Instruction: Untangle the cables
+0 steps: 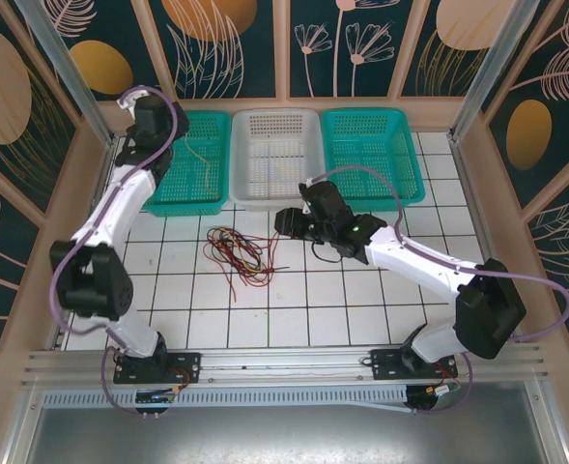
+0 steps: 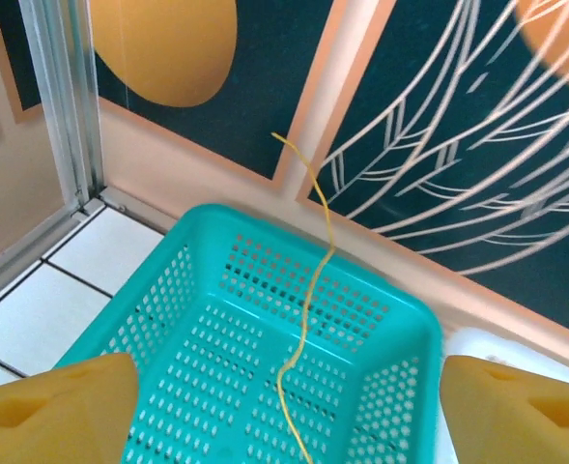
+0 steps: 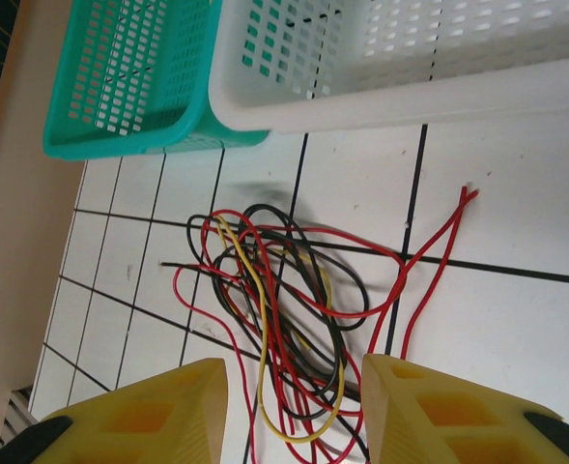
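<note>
The right pincer point(image 3: 294, 416) hangs well above the table point(image 3: 497, 319), its two yellow fingers point(image 3: 139, 416) spread and pinching nothing. The tangle of cables point(image 3: 282, 319) starts right between those fingers and runs on ahead of them. Its red, black and yellow loops are drawn out mostly along the line the pincer points in. One pair of loose red ends strays off to the pincer's right. Just beyond the heap stand the white basket point(image 3: 410, 87) and, to its left, a green basket point(image 3: 129, 87).

The left pincer point(image 2: 284, 387) is well apart from the heap, up over that green basket with its fingers wide open. A single yellow cable point(image 2: 318, 261) trails below and ahead of it into the basket, touching neither finger. So I reckon the right arm is the one placed to pick the next strand.
</note>
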